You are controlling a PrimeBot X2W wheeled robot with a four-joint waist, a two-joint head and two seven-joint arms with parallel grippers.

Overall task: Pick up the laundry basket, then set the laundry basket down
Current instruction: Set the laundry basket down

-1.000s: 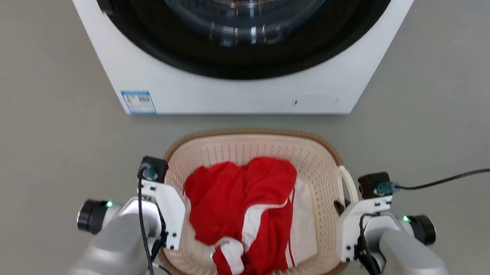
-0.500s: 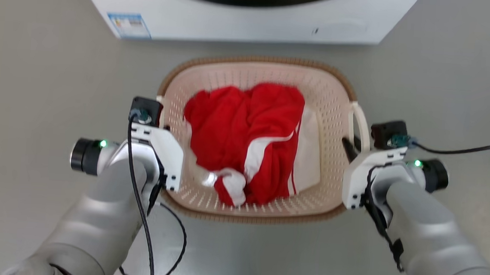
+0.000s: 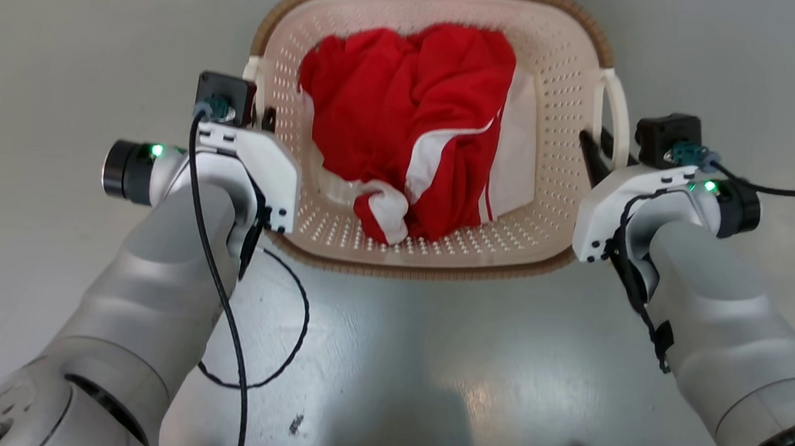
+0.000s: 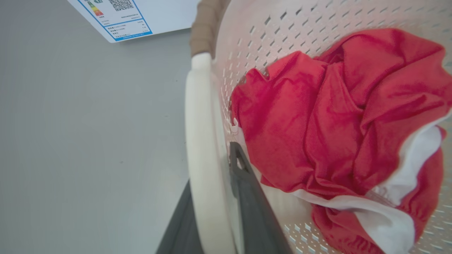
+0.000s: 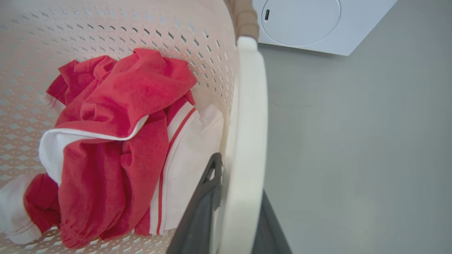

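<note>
The laundry basket [image 3: 422, 270], cream and perforated with a brown woven-look rim, sits at the top middle of the head view and holds red and white clothes [image 3: 412, 119]. My left gripper [image 3: 265, 119] is shut on the basket's left white loop handle [image 4: 199, 141], one dark finger inside the loop and one outside. My right gripper [image 3: 595, 149] is shut the same way on the right loop handle [image 5: 247, 123]. The left gripper [image 4: 212, 169] and right gripper [image 5: 238, 176] each show the handle pinched between their fingers. Whether the basket's bottom touches the floor, I cannot tell.
A white washing machine stands just beyond the basket, with its labelled corner [image 4: 141, 14] and a round hatch panel [image 5: 317, 24] showing. Black cables [image 3: 276, 354] hang from my arms. Grey floor [image 3: 428, 379] lies all round, with a dark scuff [image 3: 296, 424].
The head camera has tilted down, so the washing machine has left the top of the picture. The basket and both grippers now sit higher and look larger. Both grips are unchanged.
</note>
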